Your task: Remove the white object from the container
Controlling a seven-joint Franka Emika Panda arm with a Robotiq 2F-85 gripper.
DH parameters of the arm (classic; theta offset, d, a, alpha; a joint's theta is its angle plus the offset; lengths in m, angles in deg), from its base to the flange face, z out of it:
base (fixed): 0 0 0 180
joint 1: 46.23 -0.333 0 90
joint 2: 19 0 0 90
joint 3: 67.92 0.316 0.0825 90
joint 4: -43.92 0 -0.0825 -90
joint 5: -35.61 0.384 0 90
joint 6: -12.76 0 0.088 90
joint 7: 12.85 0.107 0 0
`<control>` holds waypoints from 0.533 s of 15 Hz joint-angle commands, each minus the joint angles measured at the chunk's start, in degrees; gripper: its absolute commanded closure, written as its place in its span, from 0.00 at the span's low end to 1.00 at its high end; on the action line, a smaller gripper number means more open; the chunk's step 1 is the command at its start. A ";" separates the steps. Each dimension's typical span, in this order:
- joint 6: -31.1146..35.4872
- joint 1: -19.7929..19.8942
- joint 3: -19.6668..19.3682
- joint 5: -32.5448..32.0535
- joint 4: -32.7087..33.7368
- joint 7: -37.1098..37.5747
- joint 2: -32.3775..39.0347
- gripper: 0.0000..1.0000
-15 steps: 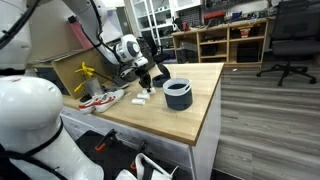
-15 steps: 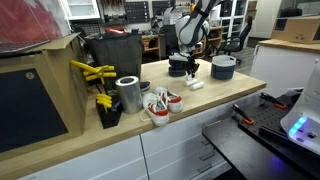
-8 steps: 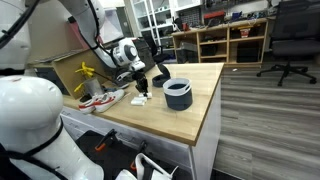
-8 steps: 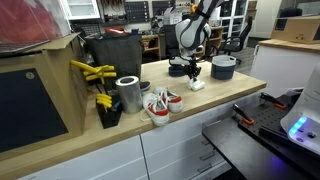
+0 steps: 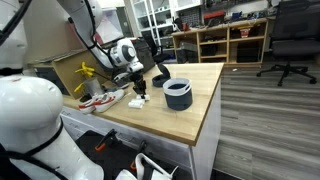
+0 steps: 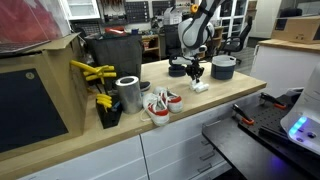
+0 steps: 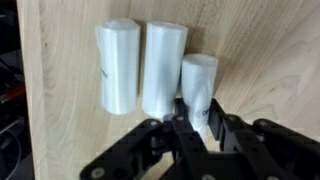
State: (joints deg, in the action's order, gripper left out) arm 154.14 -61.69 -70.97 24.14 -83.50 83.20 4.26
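Observation:
The dark round container (image 5: pixel 178 94) stands open-topped on the wooden table, also in an exterior view (image 6: pixel 224 67). My gripper (image 7: pixel 197 125) is shut on a small white object (image 7: pixel 198 82), held low against the table beside two other white pieces (image 7: pixel 120 65) (image 7: pixel 163 68). In both exterior views the gripper (image 5: pixel 140 89) (image 6: pixel 197 78) is just over the white pieces (image 5: pixel 140 99) (image 6: pixel 199 88), a short way from the container. The inside of the container is partly visible.
A pair of white-and-red shoes (image 5: pixel 100 100) (image 6: pixel 160 103) lies on the table. A metal cup (image 6: pixel 128 93) and yellow tools (image 6: pixel 93 73) stand by a dark box. A black round object (image 5: pixel 158 75) sits behind the gripper. The table edge (image 5: pixel 205 125) is near the container.
My gripper has moved mostly level, low over the table, bringing the small white object beside the other white pieces.

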 commanded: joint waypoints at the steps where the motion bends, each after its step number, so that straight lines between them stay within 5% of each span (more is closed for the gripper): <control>1: 0.44 0.21 0.76 1.20 -1.52 0.92 -2.61 0.93; 8: 1.26 -0.56 1.64 0.72 -1.59 2.04 -2.69 0.93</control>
State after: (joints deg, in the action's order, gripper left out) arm 154.17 -61.81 -69.77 24.36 -83.50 83.38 3.21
